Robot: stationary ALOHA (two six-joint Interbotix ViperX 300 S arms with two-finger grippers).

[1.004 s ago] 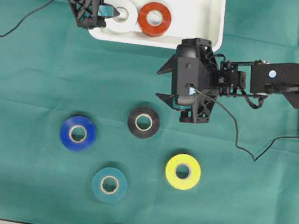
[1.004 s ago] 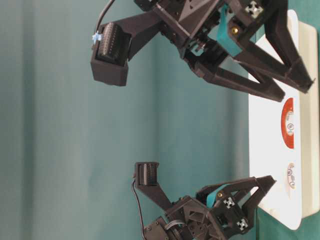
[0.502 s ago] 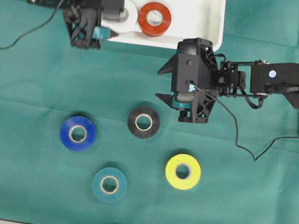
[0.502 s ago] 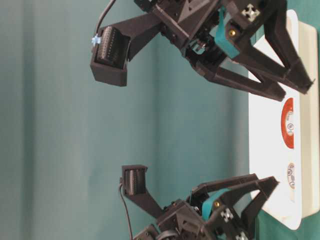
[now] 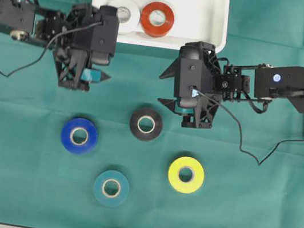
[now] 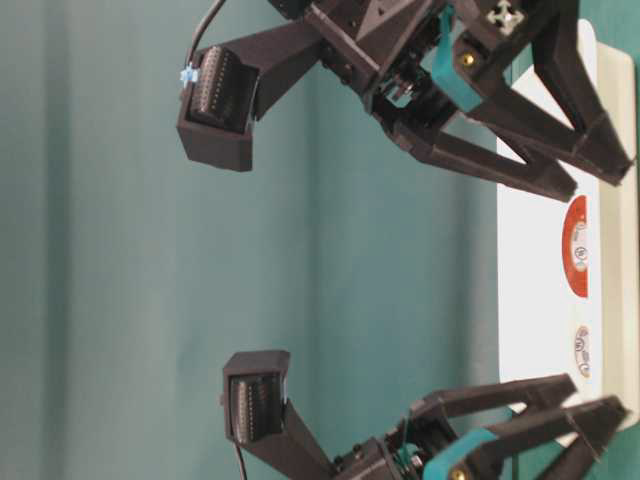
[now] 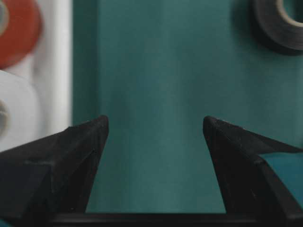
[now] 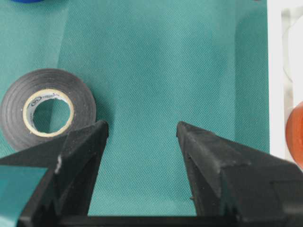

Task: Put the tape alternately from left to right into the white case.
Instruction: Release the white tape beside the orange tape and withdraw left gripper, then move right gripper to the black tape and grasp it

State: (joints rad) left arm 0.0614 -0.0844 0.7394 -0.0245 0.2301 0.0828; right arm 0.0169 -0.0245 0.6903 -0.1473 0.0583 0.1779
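Near table edge, teal roll point(image 5: 111, 188) is lying flat, w/ yellow roll point(image 5: 186, 174) toward the right side and blue roll point(image 5: 79, 135) toward the left, all three apart from each other. Black roll point(image 5: 146, 124) is sitting mid-table, just beyond them.

Right end effector point(image 5: 174, 90) is hanging just past the black roll on its far-right side, fingers spread, holding nothing; in the right wrist view the black roll point(image 8: 46, 108) is lying off to one side of the gap, not between the fingers point(image 8: 75, 156). Prob. it's lining up on that roll as next pick, since the right arm's turn seems due.

Left end effector point(image 5: 101, 76) is hovering over bare cloth btwn the blue roll and the white case point(image 5: 213, 19), released and empty, jaws wide. Its wrist view is showing cloth in the gap, case rim at the side.

At the far table edge the white case is holding the white roll point(image 5: 123, 13) and red-orange roll point(image 5: 157, 19) side by side, touching or nearly, at its near-left part. So 2 of 6 look done; rolls are being filled left to right.
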